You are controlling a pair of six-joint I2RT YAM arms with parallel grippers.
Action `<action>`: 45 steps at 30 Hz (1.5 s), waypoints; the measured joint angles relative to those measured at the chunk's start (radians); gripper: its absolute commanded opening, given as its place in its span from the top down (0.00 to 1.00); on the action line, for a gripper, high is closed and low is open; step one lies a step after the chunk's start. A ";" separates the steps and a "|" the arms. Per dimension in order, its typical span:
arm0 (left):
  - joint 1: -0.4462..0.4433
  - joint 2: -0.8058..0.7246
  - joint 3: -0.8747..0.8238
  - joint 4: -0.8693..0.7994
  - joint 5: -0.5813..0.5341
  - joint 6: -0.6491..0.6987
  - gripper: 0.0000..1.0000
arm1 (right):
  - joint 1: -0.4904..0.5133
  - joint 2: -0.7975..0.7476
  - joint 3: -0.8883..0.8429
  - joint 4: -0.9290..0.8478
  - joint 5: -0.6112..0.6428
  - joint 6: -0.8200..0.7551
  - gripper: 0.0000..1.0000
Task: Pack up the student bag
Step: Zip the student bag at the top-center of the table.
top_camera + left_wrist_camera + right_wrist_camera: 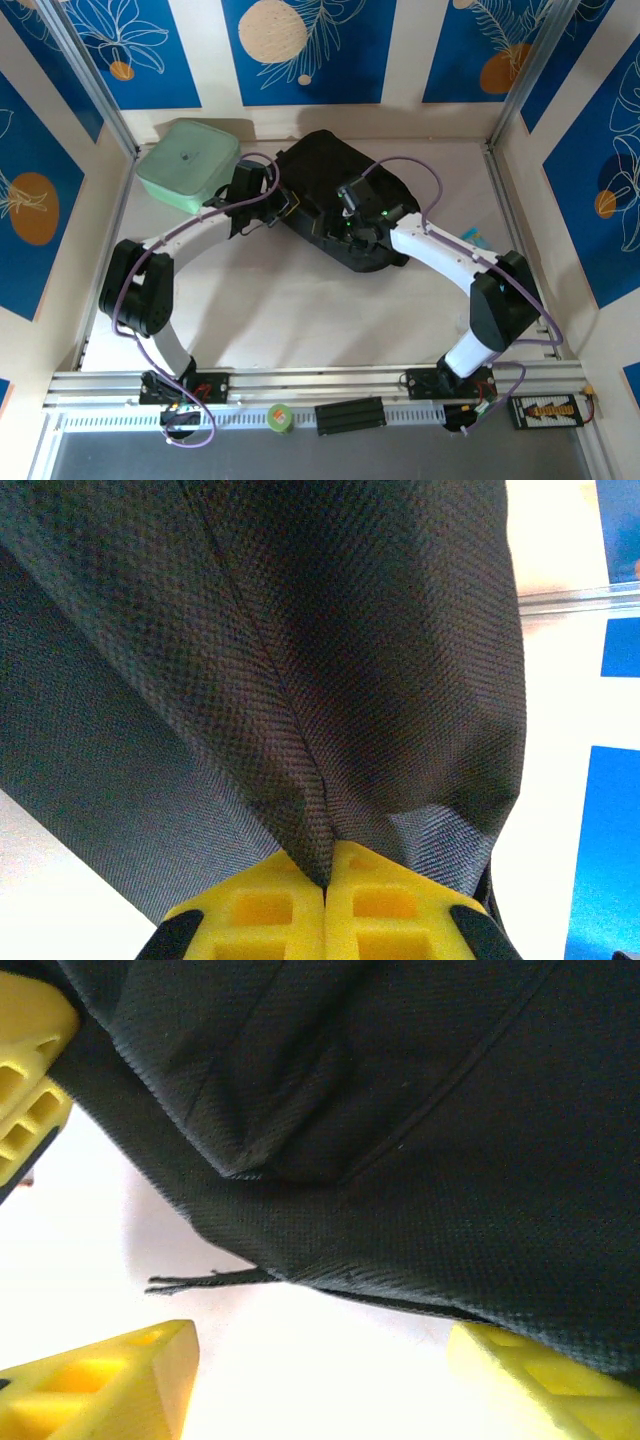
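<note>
The student bag (325, 165) is a black fabric backpack lying at the back middle of the white table. My left gripper (287, 207) is at the bag's left edge. In the left wrist view its yellow fingers (262, 912) are shut on a pinched fold of the bag's woven cloth (300, 630), and the gripper (325, 885) has the fold running up from the tips. My right gripper (346, 230) hovers at the bag's near side. It stands open (320, 1380), with bare table between its yellow fingers (110, 1385) and the bag's hem (400, 1110) just ahead.
A mint-green lidded box (187, 165) sits at the back left, next to the left arm. A frayed thread (195, 1281) trails from the bag's hem. A small teal item (472, 237) lies by the right forearm. Metal frame posts and patterned walls close the table in.
</note>
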 measured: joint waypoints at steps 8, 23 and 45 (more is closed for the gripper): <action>-0.003 0.000 0.000 0.001 0.000 0.000 1.00 | 0.004 0.001 0.000 0.006 -0.071 0.128 0.30; -0.006 0.002 0.000 0.004 0.000 0.000 1.00 | 0.003 0.104 0.115 -0.037 -0.092 0.367 0.42; -0.006 0.013 0.000 0.005 0.000 0.001 1.00 | -0.002 0.122 0.133 -0.122 -0.012 0.385 0.71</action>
